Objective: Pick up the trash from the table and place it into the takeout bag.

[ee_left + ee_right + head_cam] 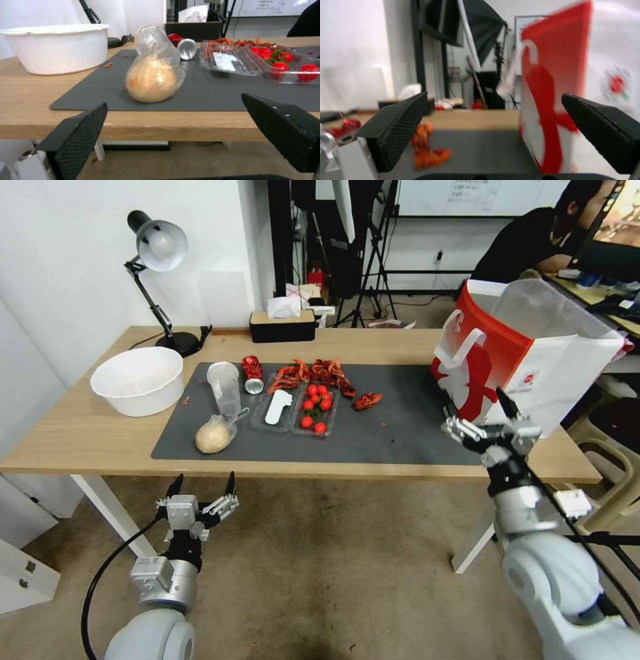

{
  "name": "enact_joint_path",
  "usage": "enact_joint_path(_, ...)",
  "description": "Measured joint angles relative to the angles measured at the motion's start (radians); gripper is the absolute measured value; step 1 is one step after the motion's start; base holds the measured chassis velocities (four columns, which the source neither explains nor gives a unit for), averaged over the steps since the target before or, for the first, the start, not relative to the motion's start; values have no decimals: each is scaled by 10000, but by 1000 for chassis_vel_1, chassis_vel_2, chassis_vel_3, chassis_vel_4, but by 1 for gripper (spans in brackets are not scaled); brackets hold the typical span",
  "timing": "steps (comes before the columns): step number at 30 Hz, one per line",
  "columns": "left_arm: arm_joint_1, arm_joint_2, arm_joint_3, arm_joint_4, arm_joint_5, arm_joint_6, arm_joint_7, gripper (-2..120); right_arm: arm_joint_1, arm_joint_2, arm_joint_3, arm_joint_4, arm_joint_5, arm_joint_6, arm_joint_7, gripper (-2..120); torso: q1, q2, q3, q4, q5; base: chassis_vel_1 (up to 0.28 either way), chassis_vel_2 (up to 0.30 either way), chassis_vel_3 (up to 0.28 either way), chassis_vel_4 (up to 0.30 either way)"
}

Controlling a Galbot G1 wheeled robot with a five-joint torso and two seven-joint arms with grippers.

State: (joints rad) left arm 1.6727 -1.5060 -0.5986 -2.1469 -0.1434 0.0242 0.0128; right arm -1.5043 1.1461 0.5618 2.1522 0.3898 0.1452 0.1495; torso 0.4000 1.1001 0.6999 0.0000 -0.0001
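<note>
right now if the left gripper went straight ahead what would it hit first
Probably the bagged lump on the mat, centred ahead of the open left gripper. The gripper sits near table-edge height, so it might catch that first; depth is unclear.

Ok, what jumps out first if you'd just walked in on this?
The big red-and-white takeout bag standing open at the table's right end, with the right hand open just in front of it. Then the clear bag with beige lump at the dark mat's near-left corner, straight ahead of the open left hand hovering in front of the table edge.

An office-like studio — light stands [373, 267], a whiteboard [480, 197], a desk lamp [157, 280] on the table [73, 427].
</note>
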Motion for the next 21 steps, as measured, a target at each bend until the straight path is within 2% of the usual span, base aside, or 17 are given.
enact_joint_path(8, -32, 32, 11, 52, -17, -2, 0, 100, -1094, 485, -596, -412, -979, 649, 728, 100, -1, -1, 1, 0, 0, 0, 0, 0, 0)
enact_joint_path(21, -18, 56, -16, 52, -26, -16, 1, 100, -1520, 856, -1223, -1387, -1886, 1345, 874, 100, -1, -1, 1, 1, 2, 0, 0, 0, 0)
